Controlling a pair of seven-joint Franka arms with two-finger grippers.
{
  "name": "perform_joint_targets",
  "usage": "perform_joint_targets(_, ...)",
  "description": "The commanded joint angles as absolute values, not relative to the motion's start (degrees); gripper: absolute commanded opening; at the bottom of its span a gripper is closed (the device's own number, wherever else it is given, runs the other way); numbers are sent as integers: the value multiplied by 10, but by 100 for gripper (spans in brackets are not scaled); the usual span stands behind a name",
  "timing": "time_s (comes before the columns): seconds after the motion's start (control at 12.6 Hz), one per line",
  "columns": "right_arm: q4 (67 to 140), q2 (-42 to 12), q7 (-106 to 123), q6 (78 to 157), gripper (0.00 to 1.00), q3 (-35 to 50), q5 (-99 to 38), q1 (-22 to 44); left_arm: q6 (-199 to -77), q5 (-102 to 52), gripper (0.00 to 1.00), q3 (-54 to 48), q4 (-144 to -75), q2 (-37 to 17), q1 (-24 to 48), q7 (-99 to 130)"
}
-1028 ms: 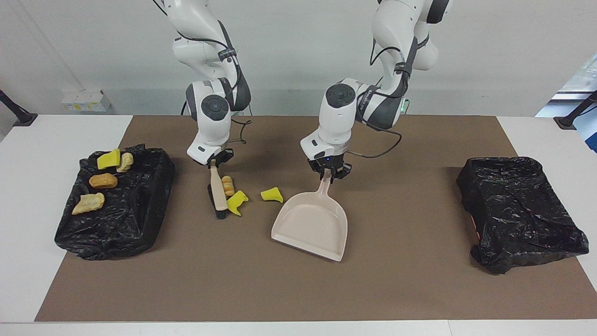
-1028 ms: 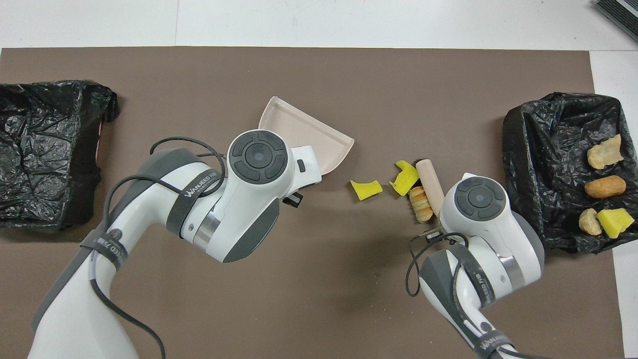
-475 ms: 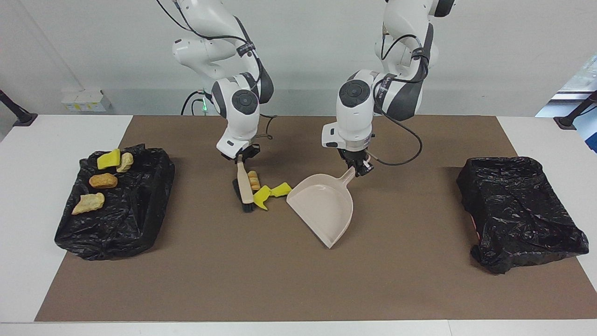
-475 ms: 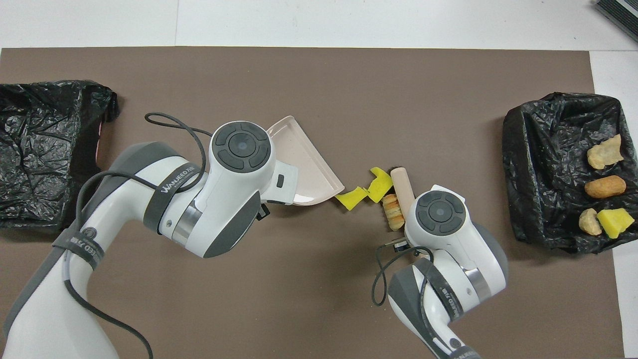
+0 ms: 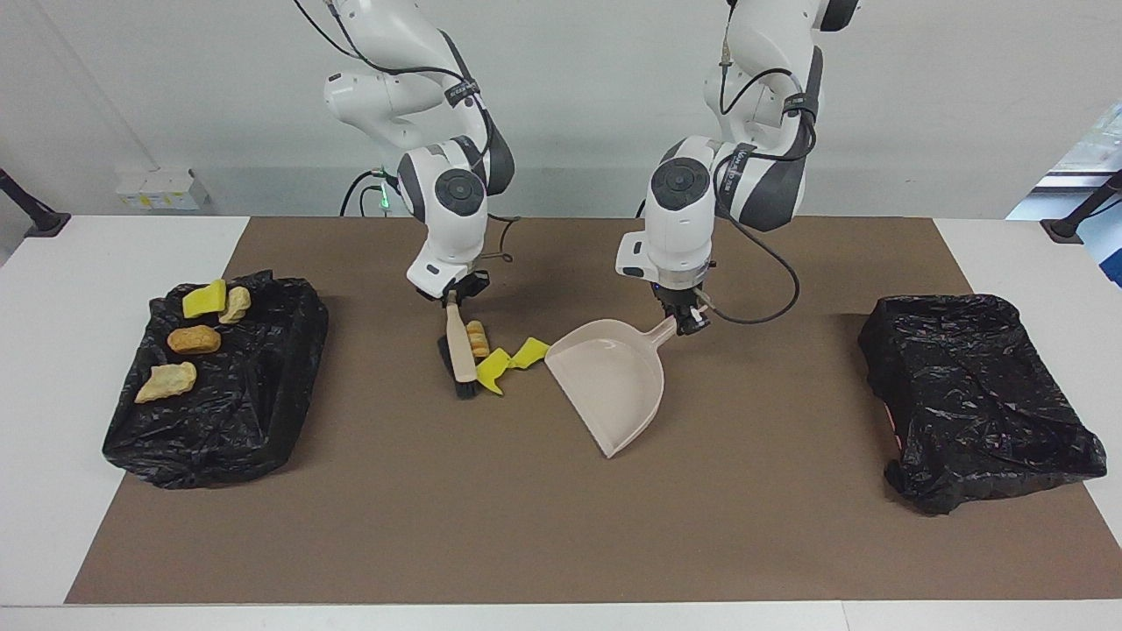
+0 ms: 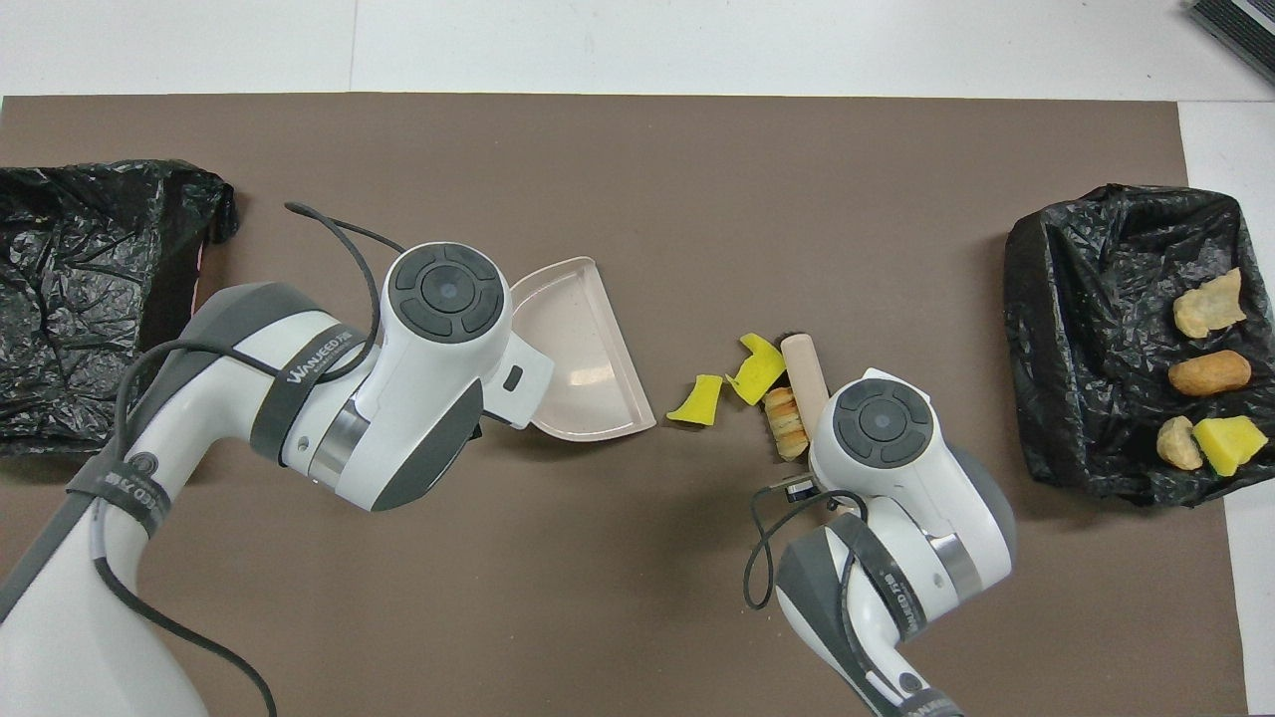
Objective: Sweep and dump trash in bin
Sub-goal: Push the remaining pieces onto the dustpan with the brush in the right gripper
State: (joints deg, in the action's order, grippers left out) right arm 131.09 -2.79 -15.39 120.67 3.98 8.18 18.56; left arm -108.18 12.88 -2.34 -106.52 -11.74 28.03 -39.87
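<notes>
Three bits of trash lie mid-mat: two yellow scraps (image 5: 493, 370) (image 5: 529, 352) and a tan lump (image 5: 476, 338), which rests against the brush (image 5: 459, 350). My right gripper (image 5: 453, 298) is shut on the brush handle, bristles down on the mat beside the scraps. My left gripper (image 5: 684, 321) is shut on the handle of the beige dustpan (image 5: 614, 386), whose open mouth faces the scraps with a small gap. Seen from overhead, the dustpan (image 6: 578, 358) sits beside the yellow scraps (image 6: 697, 398) (image 6: 757, 363); both wrists hide their grippers there.
A black-lined bin (image 5: 263, 394) at the right arm's end of the table holds several more trash bits. A second black-lined bin (image 5: 973, 394) stands at the left arm's end. Both stand on a brown mat (image 5: 561, 526).
The brush pushed the three bits toward the dustpan, then stopped. The left gripper swung the dustpan so its mouth faces the scraps, then drew it slightly back from them.
</notes>
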Motion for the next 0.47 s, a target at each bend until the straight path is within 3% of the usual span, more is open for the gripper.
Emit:
perform_joint_targets(0.0, 1309, -51, -186, 1230, 0, 45, 66, 206, -1120, 163, 0, -27, -1158, -54, 285, -407)
perform_joint_targets(0.4, 1281, -85, -278, 1241, 0, 46, 25, 284, -1198, 162, 0, -29, -1241, -18, 301, -388)
